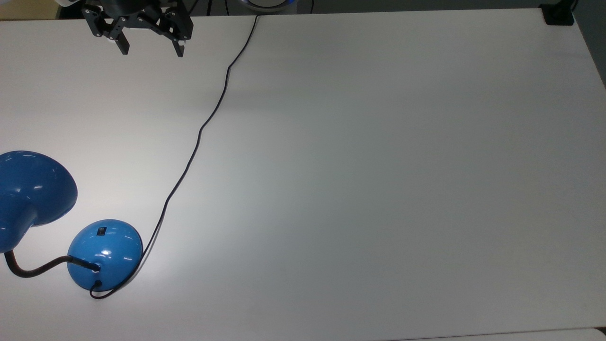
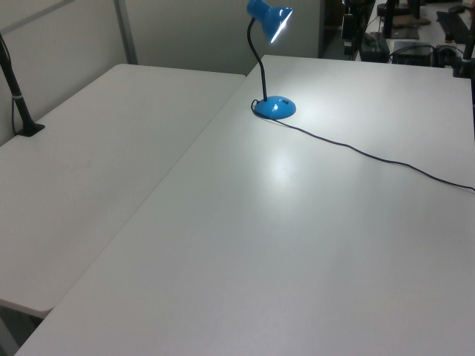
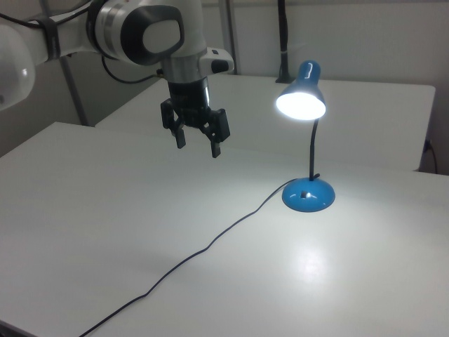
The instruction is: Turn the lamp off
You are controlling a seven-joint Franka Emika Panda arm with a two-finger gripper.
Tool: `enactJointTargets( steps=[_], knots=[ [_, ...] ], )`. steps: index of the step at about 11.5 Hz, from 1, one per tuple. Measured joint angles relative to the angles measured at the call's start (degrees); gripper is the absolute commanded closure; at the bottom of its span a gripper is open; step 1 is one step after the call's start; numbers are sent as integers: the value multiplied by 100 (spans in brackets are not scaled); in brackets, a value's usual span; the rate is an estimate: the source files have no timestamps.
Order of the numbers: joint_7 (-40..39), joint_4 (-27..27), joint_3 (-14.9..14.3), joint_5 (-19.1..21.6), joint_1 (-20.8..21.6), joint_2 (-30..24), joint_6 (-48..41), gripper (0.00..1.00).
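Observation:
The blue lamp point(image 1: 104, 253) stands at the top view's lower left, its domed base carrying a small black switch point(image 1: 101, 231). Its bell shade point(image 1: 33, 187) leans out on a black gooseneck. In the right view the lamp point(image 3: 309, 195) is lit, its shade point(image 3: 302, 98) glowing and a bright patch lying on the table. In the left view the lamp point(image 2: 274, 107) stands at the far middle. My gripper point(image 1: 150, 50) hangs open above the table at the top view's upper left, far from the base. In the right view the gripper point(image 3: 198, 147) hovers left of the lamp, empty.
A thin black cord point(image 1: 199, 132) runs from the lamp base across the white table point(image 1: 378, 166) to its far edge. A black post clamp point(image 2: 22, 111) sits on a second table at the left view's left. Another black clamp point(image 1: 558, 16) sits at the top view's upper right corner.

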Motion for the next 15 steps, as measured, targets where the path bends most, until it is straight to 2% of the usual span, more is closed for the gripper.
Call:
enactJointTargets(
  steps=[1, 2, 6, 10, 12, 15],
  knots=[
    [-51, 0, -9, 0, -14, 0, 0, 75],
    [-194, 0, -13, 0, -38, 0, 0, 99],
    [-932, 0, -103, 33, -63, 0, 0, 100],
    [-1074, 22, -126, 57, -137, 194, 22, 100],
    [-1092, 53, -127, 210, -223, 429, 544, 100],
    [-1425, 56, -127, 490, -400, 1085, 2040, 100]
  ],
)
